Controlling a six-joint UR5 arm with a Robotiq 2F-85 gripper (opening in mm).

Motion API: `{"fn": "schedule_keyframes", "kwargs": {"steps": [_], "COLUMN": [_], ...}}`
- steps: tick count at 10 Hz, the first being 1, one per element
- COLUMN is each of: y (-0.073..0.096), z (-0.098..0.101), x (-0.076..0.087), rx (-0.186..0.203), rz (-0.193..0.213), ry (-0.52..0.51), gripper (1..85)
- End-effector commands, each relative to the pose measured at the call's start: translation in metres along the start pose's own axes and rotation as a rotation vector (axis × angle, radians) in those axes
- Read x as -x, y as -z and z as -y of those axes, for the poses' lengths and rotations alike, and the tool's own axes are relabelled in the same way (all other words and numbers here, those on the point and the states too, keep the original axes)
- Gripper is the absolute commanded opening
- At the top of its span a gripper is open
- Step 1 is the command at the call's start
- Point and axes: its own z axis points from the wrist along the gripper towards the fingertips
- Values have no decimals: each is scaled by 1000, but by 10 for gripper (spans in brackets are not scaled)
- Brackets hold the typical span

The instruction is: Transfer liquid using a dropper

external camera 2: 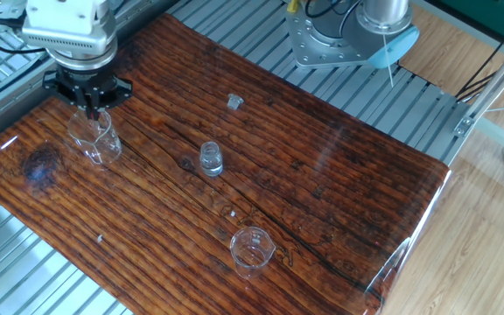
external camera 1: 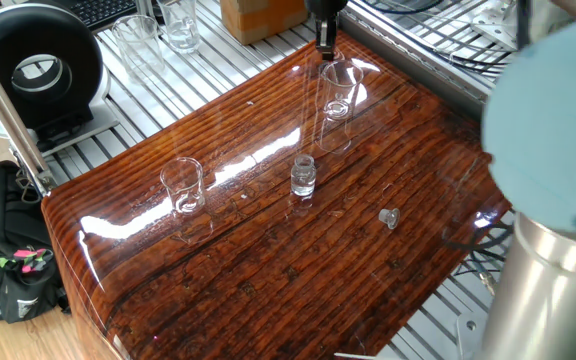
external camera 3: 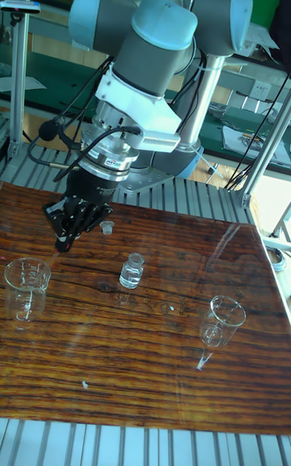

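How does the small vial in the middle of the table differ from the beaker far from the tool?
The vial is smaller and narrows to a neck; the beaker is wider with an open flared mouth. The vial stands in the middle of the table; the beaker near its edge. Both are clear glass and upright.

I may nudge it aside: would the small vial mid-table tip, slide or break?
Likely slides before tipping: the vial stands squat and upright on a glossy table. It looks like clear glass, so probably slick and fragile if pinched hard.
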Motion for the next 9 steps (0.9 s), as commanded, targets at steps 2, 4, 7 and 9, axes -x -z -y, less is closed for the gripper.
{"fn": "schedule_keyframes", "kwargs": {"steps": [2,4,7,9], "y": [3,3,3,3], "z": [1,-5,-6,-6], "x": [3,11,-3,-7], "rx": [-14,7,13,14], "rz": [6,38,-16,-32], "ry": [13,34,74,87], "gripper": [17,17,17,17]}}
